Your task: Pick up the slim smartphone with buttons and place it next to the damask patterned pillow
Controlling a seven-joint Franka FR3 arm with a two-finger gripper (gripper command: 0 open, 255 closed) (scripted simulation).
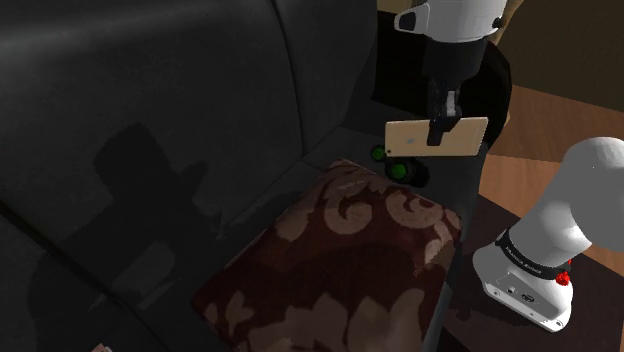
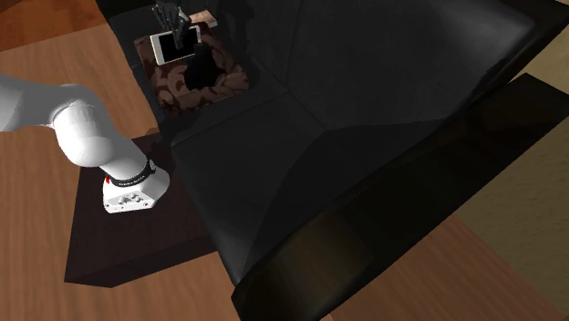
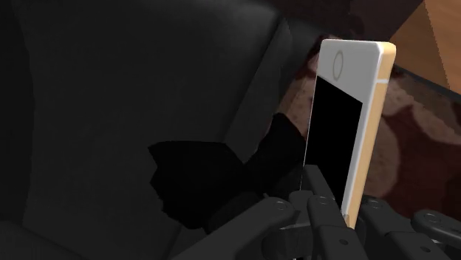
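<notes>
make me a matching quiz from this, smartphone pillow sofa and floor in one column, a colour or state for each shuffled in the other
Things:
1. smartphone
2. pillow
3. sofa
4. floor

Colour or state:
a. very dark, near black all over
b. brown wood
c. pale gold edge, clasped in the gripper
d. dark red with a pale scroll pattern, lying on the sofa

Pairs: 1-c, 2-d, 3-a, 4-b
</notes>
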